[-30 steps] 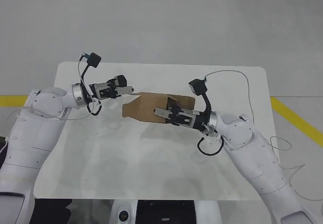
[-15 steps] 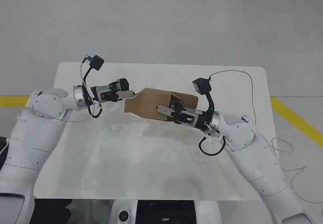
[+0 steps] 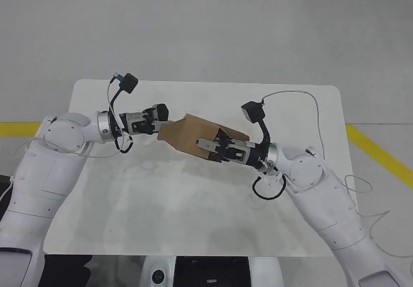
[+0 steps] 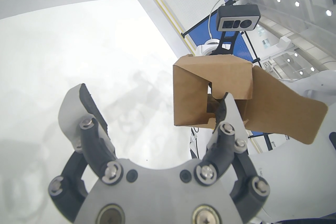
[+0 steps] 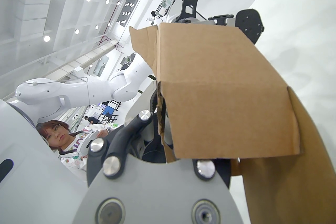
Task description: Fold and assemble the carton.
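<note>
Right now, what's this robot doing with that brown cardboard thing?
The robot is assembling a brown carton over a white table. Its right gripper grips the partly opened carton by one side and holds it up off the table. The left gripper is open at the carton's other end, with one fingertip against the opening there. That end is not yet closed, and a long flap sticks out beside it.

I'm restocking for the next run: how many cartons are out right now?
1. The carton is over the table's far half, gripped by the right gripper, with the open left gripper at its other end. A second, hidden one is unlikely.
</note>
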Robot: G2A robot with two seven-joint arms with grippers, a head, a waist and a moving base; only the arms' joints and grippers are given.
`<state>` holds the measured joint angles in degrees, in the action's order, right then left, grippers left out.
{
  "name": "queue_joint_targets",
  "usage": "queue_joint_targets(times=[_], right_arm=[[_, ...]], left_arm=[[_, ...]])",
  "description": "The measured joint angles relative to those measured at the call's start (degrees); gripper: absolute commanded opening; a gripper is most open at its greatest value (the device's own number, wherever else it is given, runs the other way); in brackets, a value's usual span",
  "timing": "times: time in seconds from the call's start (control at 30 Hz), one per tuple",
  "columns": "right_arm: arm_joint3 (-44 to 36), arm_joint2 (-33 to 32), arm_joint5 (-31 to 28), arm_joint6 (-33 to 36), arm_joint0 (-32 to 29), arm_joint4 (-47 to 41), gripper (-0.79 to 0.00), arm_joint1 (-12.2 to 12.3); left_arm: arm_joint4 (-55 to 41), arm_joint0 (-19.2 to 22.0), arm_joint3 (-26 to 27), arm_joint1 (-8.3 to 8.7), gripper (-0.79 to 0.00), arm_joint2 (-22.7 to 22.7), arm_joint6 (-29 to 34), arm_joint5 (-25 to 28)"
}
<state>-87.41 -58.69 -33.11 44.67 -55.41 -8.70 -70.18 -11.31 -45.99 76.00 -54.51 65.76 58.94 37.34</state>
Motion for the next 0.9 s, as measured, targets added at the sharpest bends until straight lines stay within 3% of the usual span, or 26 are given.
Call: queue_joint_targets(times=[0.9], right_arm=[[-0.2, 0.1, 0.9, 3.3, 0.5, -0.3, -0.785, 0.3]], left_arm=[[-0.1, -0.6, 2.8, 0.03, 0.000, -2.1, 2.8, 0.9]])
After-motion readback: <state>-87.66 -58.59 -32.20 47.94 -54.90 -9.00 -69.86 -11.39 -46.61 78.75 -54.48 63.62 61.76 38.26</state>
